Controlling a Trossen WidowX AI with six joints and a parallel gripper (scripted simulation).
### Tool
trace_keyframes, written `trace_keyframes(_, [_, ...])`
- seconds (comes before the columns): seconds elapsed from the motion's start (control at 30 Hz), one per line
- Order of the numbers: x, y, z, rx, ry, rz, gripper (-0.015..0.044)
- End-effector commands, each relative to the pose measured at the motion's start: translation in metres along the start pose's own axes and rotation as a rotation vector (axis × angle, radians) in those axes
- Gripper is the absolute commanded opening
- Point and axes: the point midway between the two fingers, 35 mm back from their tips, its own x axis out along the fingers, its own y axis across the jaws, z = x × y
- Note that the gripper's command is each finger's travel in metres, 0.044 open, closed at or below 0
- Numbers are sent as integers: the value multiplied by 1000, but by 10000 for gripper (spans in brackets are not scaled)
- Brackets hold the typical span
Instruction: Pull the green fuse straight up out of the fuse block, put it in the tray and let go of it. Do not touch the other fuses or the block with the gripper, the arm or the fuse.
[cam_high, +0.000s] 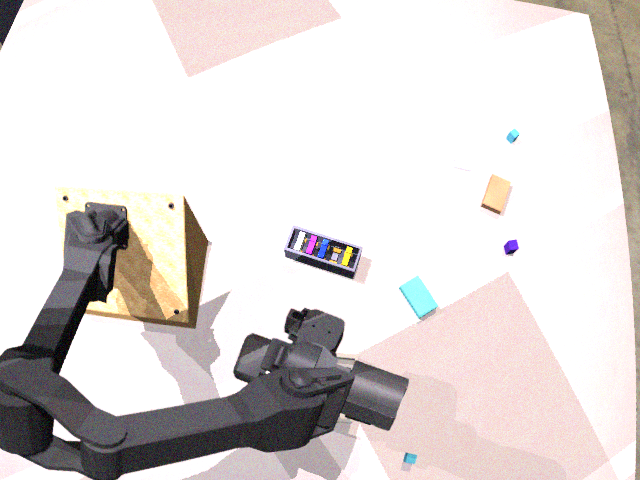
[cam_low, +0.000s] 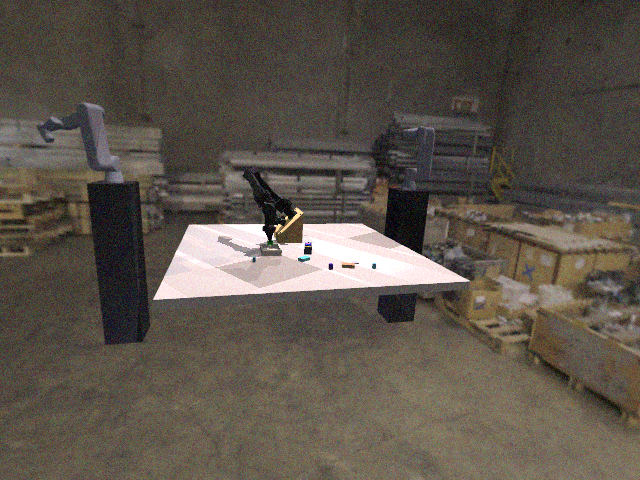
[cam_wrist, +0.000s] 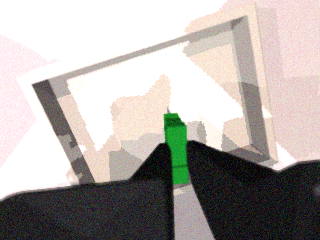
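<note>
- Tabletop (cam_high: 361, 129): it spreads out on every side under your gripper. Several small coloured blocks lie on it, all well apart from the gripper and out of your way.
- Arm (cam_high: 196, 418): in the top view it hides the gripper and most of what is below it, so that view will not help you judge the drop. Trust the wrist view instead.
- Tray (cam_wrist: 252, 75): it lies directly under the gripper, and in the wrist view its walls frame the fuse tip on all sides. I judge you are over the inside, not the rim. How high you hang above its floor cannot be told from here, so a release from too high could bounce the fuse out over a wall.
- Block (cam_high: 323, 251): it sits well away from the gripper, ahead of it and off to one side, with white, magenta, blue and yellow fuses in it and one slot bare. Contact is unlikely now. It would take a swing of the arm back that way.
- Gripper (cam_wrist: 179, 172): it is clamped narrow on the fuse, jaws pressing its two flat sides.
- Fuse (cam_wrist: 176, 142): it is held upright between the jaws, green tip poking out below them, over the tray. If you open while moving sideways, it may tip or skid toward a wall. Descending too far could jam its tip on the tray floor.
</note>
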Motion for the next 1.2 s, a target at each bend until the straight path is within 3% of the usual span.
trace_keyframes(0.0, [5, 3, 2, -11, -4, 9, 0])
trace_keyframes(0.1, [5, 3, 2, -11, -4, 9, 0])
trace_keyframes(0.53, [0, 1, 1, -3, 0, 4, 330])
trace_keyframes(0.67, [-34, 2, 2, -11, -6, 9, 330])
trace_keyframes(1.17, [-33, 3, 4, -16, -9, 11, 330])
